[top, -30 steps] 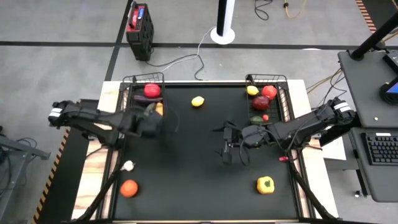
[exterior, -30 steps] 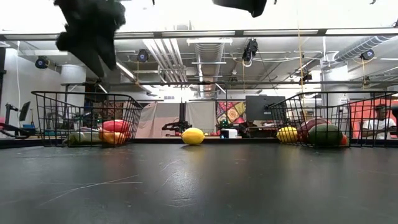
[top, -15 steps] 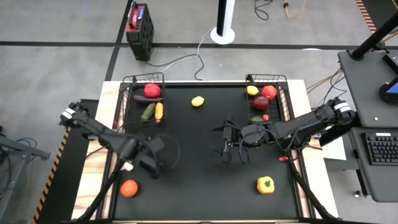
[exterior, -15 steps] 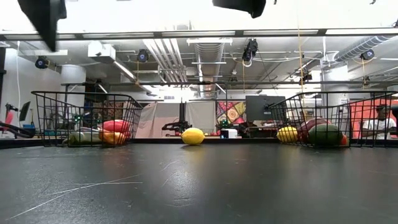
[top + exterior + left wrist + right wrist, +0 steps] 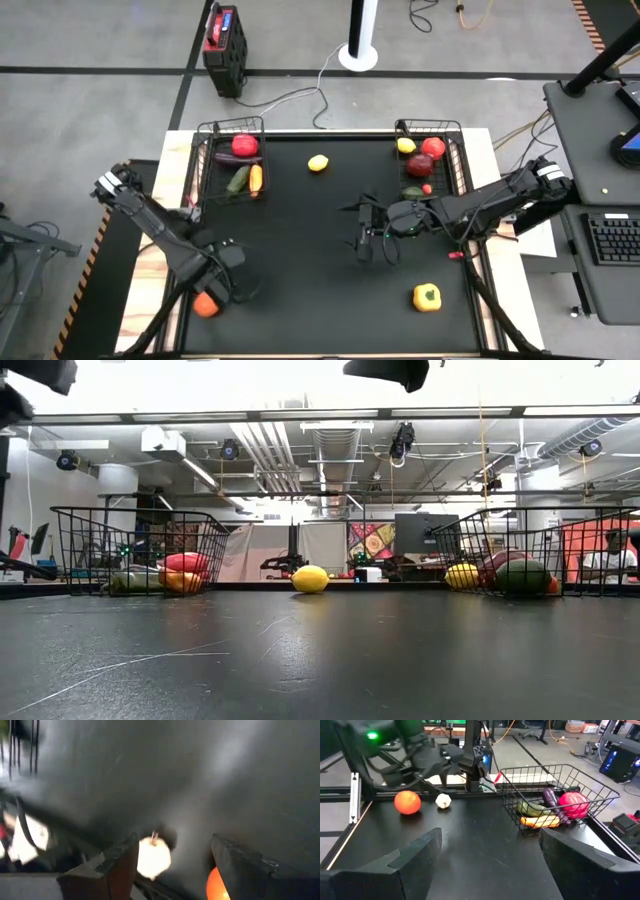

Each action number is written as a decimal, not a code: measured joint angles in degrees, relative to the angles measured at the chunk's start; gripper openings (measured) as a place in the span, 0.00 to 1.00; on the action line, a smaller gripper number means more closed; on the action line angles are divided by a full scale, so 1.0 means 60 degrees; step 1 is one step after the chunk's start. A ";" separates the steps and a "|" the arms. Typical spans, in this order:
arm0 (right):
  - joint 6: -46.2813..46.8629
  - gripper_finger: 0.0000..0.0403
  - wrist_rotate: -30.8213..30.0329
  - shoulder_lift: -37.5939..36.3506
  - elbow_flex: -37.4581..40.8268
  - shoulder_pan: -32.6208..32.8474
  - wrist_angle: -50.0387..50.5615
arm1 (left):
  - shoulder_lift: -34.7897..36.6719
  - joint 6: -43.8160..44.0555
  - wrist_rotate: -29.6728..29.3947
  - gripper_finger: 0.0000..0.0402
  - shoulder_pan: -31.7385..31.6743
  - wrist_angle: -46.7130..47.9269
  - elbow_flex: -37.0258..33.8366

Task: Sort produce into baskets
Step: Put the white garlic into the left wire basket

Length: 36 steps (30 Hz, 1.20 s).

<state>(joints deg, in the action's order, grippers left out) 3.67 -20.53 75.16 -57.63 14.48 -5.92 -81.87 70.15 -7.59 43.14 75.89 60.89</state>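
Left tool (image 5: 172, 862) fingers spread over round white garlic (image 5: 153, 857), smooth orange tomato (image 5: 217, 885) beside.

The left arm reaches diagonally toward the near left of the surface (image 5: 300, 300), its pincer (image 5: 218, 285) low with fingers spread wide. The right arm stretches in from the right edge to mid-surface, its pincer (image 5: 366, 240) parted and holding nothing.

No text, label or number can be read anywhere.
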 joint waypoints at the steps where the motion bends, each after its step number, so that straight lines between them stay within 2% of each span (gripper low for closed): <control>1: 0.0002 0.81 0.0000 0.0000 0.0000 0.0000 0.0007 | 0.0186 0.0491 0.0202 0.58 -0.0031 0.0003 -0.0202; 5: 0.0057 0.81 0.0003 0.0000 0.0000 0.0000 -0.0002 | 0.0735 0.3445 0.1393 0.58 -0.0261 -0.0002 -0.0967; 7: 0.0057 0.82 0.0000 0.0000 0.0000 -0.0003 -0.0002 | 0.0776 0.4286 0.1779 0.58 -0.0258 -0.0176 -0.1248; 12: 0.0159 0.82 0.0000 0.0000 0.0000 -0.0025 -0.0027 | 0.0443 0.4477 0.2001 0.58 -0.0200 -0.0797 -0.1694; 27: 0.0318 0.82 0.0000 0.0000 0.0000 -0.0025 -0.0017 | -0.0159 0.4405 0.2193 0.58 -0.0197 -0.0845 -0.2310; 36: 0.0313 0.82 0.0002 0.0000 0.0000 -0.0025 0.0002 | -0.0159 0.4486 0.2186 0.58 -0.0197 -0.1956 -0.3140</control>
<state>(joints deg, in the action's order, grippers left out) 5.55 -20.52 75.16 -57.63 14.33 -5.91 -82.83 97.06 5.52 41.95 64.15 42.05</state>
